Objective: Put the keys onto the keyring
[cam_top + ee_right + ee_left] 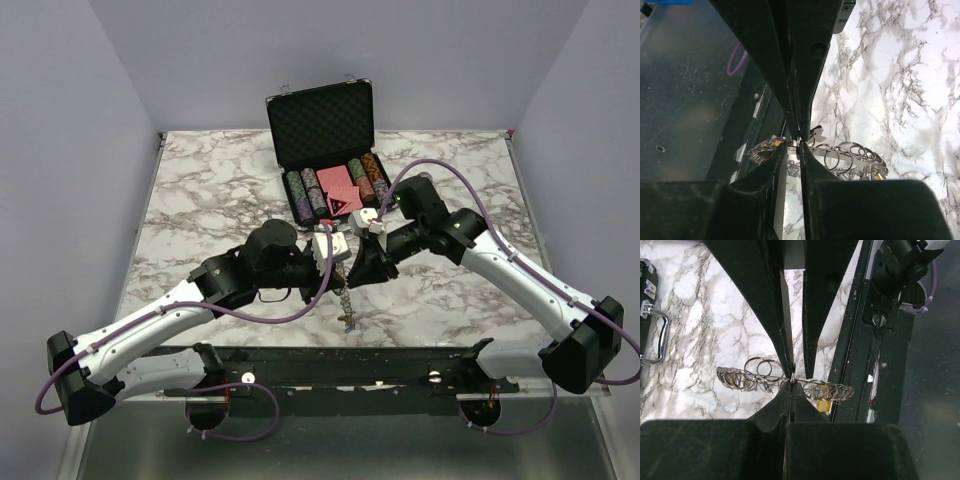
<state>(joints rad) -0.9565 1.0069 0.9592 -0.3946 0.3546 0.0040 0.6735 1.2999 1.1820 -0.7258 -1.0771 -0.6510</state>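
Large silver metal keyring point(740, 379), fringed with small split rings, is held between both arms above the white marble table point(200, 200). Left gripper point(791, 376) fully closed, pinching its wire. Right gripper point(799, 136) nearly closed, tips nipping the same ring. Small yellow-headed key point(824, 404) sits among the rings.

My left gripper point(791, 379) has its jaws closed on the keyring point(747, 377), pinching the wire at mid-span. A yellow key point(823, 404) hangs from it by the table point(705, 315) edge. A case handle point(660, 337) shows far left.
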